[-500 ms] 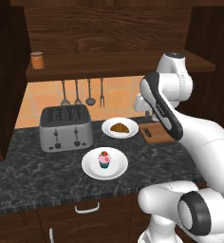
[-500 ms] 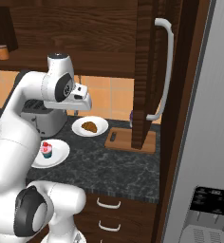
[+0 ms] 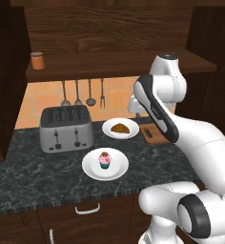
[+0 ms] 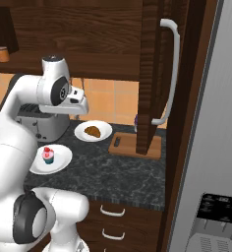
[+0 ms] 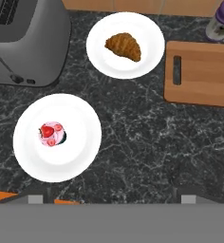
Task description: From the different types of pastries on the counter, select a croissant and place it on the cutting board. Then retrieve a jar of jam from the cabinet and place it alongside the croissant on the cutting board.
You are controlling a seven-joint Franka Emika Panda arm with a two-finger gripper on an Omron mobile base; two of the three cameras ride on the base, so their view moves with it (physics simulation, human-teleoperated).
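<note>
A: Arm pose? Gripper status?

B: White arm w/ dark joints is folded high over the dark marbled stone counter (image 3: 33, 169), elbow up near the shelf edge, hand pointing down. Gripper (image 4: 80, 114) hangs above the counter, well clear of everything. Fingers spread about as wide as they go, nothing between them.

A: Plates?

B: Two round white plates. Rear plate (image 5: 125, 45) has the small golden-brown crescent croissant (image 5: 123, 46) on it, roughly centred. Front plate (image 5: 57, 137) has the pink-frosted cupcake w/ red topping (image 5: 51, 134). Plates apart, not touching.

A: Board?

B: Light-brown rectangular wooden cutting board (image 5: 201, 73) lies flat just beside the croissant plate, slot handle end toward it. Bare top. Purple-labelled bottle (image 5: 222, 19) near its far corner.

A: Jam?

B: Small orange-brown cylindrical jar (image 3: 37, 60) upright on the thick shelf of the dark-brown wooden wall cabinet (image 3: 114, 33), far left end, well apart from the gripper. Silver four-slot toaster (image 3: 66, 127) below it on the counter, next to both plates.
</note>
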